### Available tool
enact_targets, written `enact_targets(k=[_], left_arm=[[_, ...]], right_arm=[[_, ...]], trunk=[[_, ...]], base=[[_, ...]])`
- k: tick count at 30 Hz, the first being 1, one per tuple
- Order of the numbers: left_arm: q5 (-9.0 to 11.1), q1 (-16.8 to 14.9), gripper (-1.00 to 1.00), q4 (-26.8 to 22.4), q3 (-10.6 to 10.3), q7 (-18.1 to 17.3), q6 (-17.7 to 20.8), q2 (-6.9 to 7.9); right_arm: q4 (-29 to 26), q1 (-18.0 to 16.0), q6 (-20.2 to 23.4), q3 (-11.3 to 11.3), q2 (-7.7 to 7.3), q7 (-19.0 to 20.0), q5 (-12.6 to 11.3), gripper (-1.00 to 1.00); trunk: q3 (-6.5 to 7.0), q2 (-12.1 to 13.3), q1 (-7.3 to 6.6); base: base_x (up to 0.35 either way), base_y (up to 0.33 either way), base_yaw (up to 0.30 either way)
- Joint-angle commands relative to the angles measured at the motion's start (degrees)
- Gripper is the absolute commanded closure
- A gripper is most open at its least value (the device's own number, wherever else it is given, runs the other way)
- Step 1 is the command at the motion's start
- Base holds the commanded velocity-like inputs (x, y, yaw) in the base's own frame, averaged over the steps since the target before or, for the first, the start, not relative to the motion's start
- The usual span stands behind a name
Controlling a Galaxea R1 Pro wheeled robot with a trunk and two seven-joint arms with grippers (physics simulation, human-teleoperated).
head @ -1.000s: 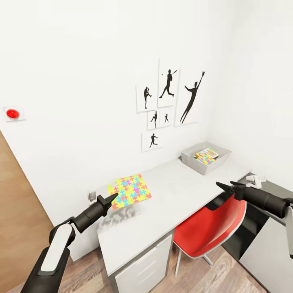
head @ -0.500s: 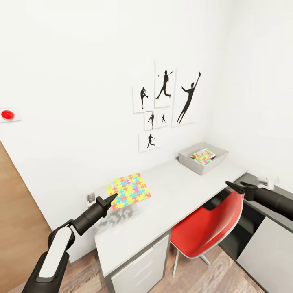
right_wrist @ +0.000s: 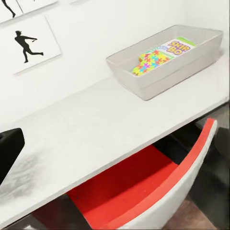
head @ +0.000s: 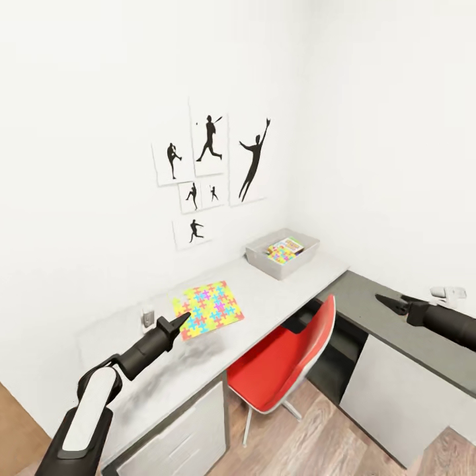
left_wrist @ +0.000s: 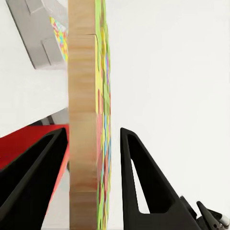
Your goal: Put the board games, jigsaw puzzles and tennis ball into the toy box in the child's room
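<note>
Left gripper (head: 177, 324) holds a jigsaw puzzle (head: 209, 309) by one edge, jaws closed on it; in the left wrist view the two black fingers (left_wrist: 139, 172) flank the board, seen edge-on with a brown cardboard back and the coloured face toward one finger. Held above the table (head: 264, 307), the puzzle lies roughly flat, slightly tilted, not resting on the surface. Toy box (head: 283, 253) sits at the far end of the pale top by the corner wall, well apart from the puzzle, forward and to the right of the left gripper. Its long side runs along the desk edge. Inside it lie a second puzzle (right_wrist: 151, 62) and a board game (right_wrist: 176, 48) printed "SKIP BO". Right gripper (head: 390, 303) hangs over the dark desk section, empty; whether its jaws are parted cannot be told. Red chair (head: 284, 367) stands between the arms. Judgement: the left arm carries the load, so the coming move is a reach toward the box.
</note>
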Motion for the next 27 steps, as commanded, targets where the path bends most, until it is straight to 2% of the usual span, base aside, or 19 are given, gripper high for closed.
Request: enact_targets(k=[1, 8, 17, 19, 20, 23, 24, 27], left_arm=[[0.1, -0.1, 1.00, -0.1, 0.2, -0.1, 0.5, -0.06], [0.0, 0.0, 1.00, -2.2, 0.5, 0.9, 0.5, 0.03], [0.0, 0.1, 1.00, -2.7, 0.8, 1.2, 0.5, 0.45], [0.2, -0.3, 1.00, -2.9, 1.9, 1.3, 0.5, 0.76], [0.3, -0.7, 1.00, -4.0, 4.1, 2.1, 0.9, 0.94], [0.5, -1.0, 1.00, -8.0, 7.6, 3.2, 2.5, 1.63], [0.6, -1.3, 1.00, -9.7, 9.4, 3.5, 3.8, 1.95], [0.7, -1.5, 1.00, -10.3, 10.1, 3.6, 4.2, 2.16]], right_arm=[[0.0, -0.1, 0.4, -0.1, -0.01, 0.3, 0.1, -1.00], [0.0, 0.0, 0.6, 0.0, 0.09, 0.3, 0.1, -1.00], [0.0, 0.0, 0.7, 0.0, -0.08, 0.3, 0.1, -1.00], [0.0, 0.0, 0.9, 0.0, -0.08, 0.3, 0.0, -1.00], [0.0, -0.1, 1.0, 0.0, -0.10, 0.3, 0.0, -1.00], [0.0, 0.0, 1.0, 0.1, 0.02, 0.3, 0.0, -1.00], [0.0, 0.1, 1.0, 0.0, 0.24, 0.4, 0.0, -1.00], [0.0, 0.1, 1.0, 0.0, 0.34, 0.4, 0.0, -1.00]], trunk=[[-0.11, -0.1, 0.04], [-0.07, -0.1, 0.04], [-0.04, -0.1, 0.04], [0.00, -0.1, 0.04], [0.02, -0.1, 0.04], [0.06, -0.1, 0.04], [0.06, -0.1, 0.04], [0.06, -0.1, 0.04]], base=[[0.000, -0.325, -0.297], [0.000, -0.325, -0.297], [0.051, -0.324, -0.298], [0.194, -0.296, -0.298], [0.240, -0.268, -0.298], [0.261, -0.251, -0.195], [0.282, -0.231, -0.040], [0.285, -0.228, -0.021]])
